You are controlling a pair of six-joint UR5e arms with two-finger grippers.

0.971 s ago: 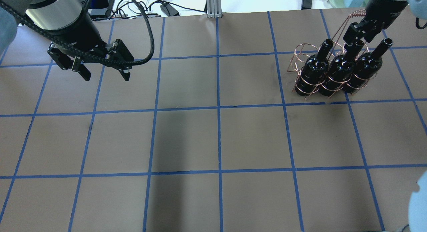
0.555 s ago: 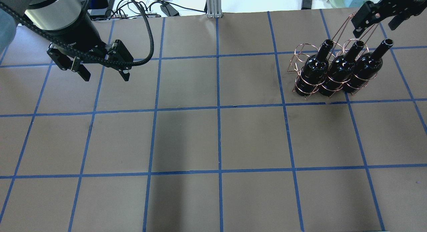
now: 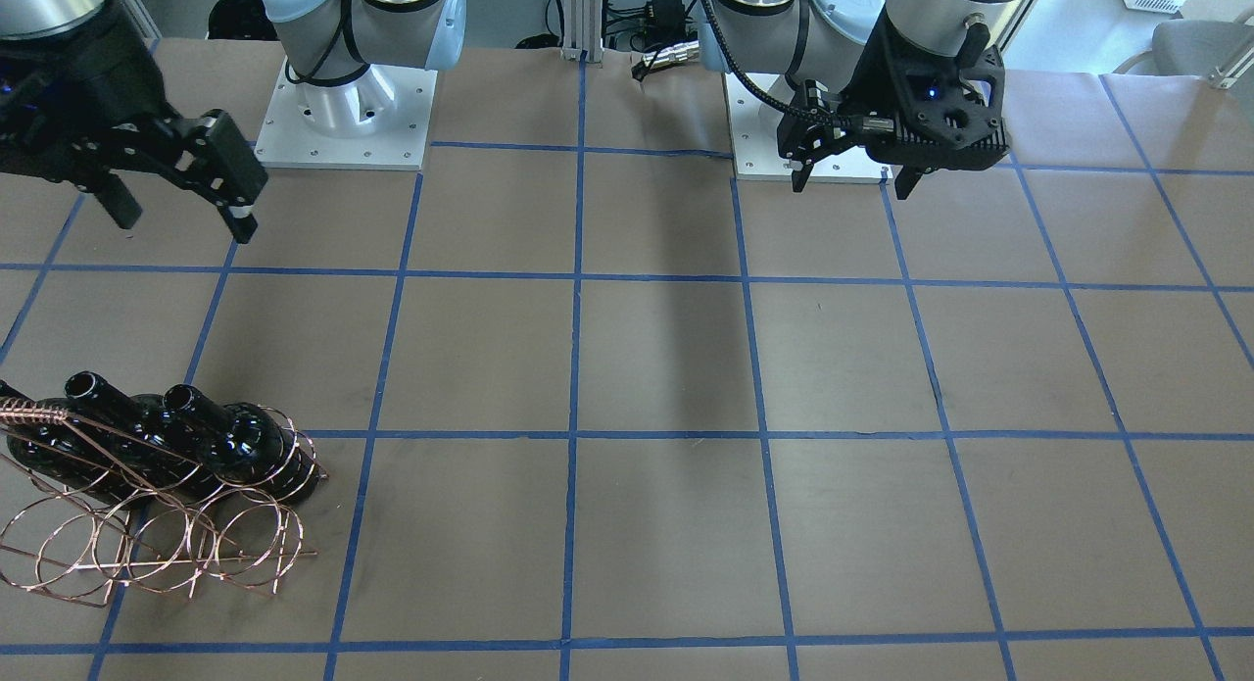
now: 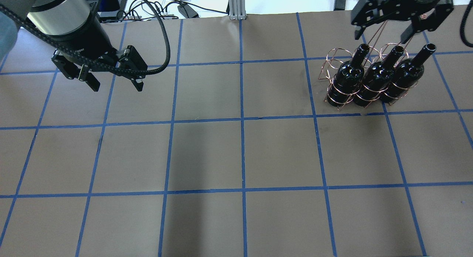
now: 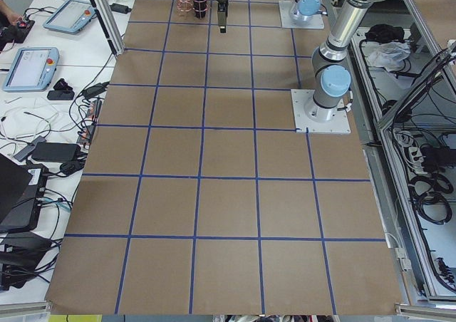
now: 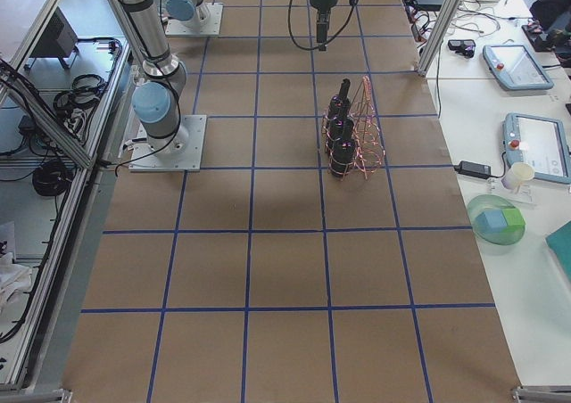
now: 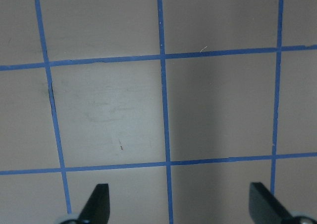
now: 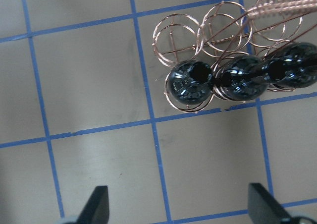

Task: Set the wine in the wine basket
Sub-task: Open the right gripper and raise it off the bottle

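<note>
Three glossy black wine bottles (image 4: 377, 75) stand side by side in the front row of the copper wire wine basket (image 4: 334, 61), at the far right of the table. From above they also show in the right wrist view (image 8: 189, 83), with empty loops of the basket (image 8: 176, 35) behind them. My right gripper (image 4: 380, 37) is open and empty. It hangs high up just in front of the basket, on the robot's side, clear of the bottle necks. My left gripper (image 4: 117, 87) is open and empty over bare table at the far left, as the left wrist view (image 7: 179, 209) shows.
An aluminium post (image 4: 236, 5) and cables lie past the table's far edge. The two robot bases (image 3: 343, 113) sit on the robot's side. A side bench beyond the basket holds a green bowl (image 6: 498, 223) and teach pendants (image 6: 533, 144).
My right gripper was down at the middle bottle's neck. It has lifted clear and now hangs wide open high up just in front of the basket. The bottles and the left arm have not moved.
</note>
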